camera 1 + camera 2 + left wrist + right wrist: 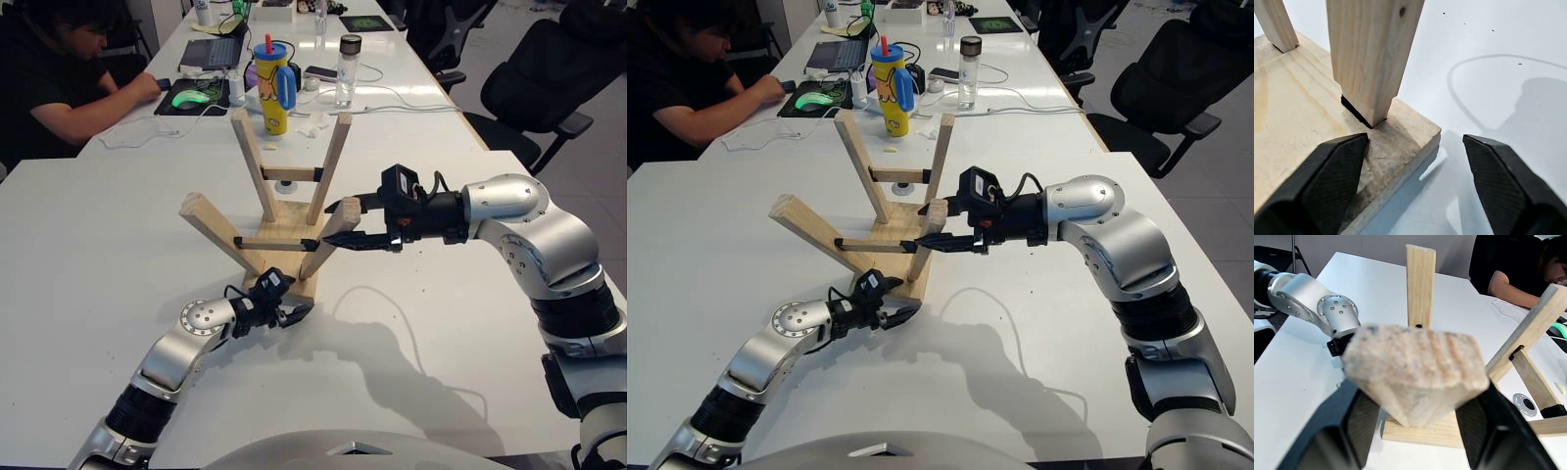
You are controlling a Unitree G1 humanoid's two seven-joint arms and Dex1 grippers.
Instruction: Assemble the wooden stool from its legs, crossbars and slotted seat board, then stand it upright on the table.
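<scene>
Stool (279,211) is what I look at: it lies upside down near the middle of the white surface (98,255). Its seat board (266,262) is flat on the surface. Its four legs stick up and lean outward. Thin crossbars (292,174) join the legs in pairs.

My right end effector (338,225) comes in from the right side. It is clamped on the top end of the leg (1415,367) nearest to it, with one finger on each side of the wood.

My left end effector (297,315) sits low at the near corner of the seat board. It is released, with its fingers spread wide. One finger (1337,171) is over the board's corner, close to the foot of a leg stuck in its slot. I cannot tell if that finger touches the wood. The other one is over the bare surface just beside the board.

Far back, a yellow cup (273,88) and a clear bottle (348,69) stand on another desk.
</scene>
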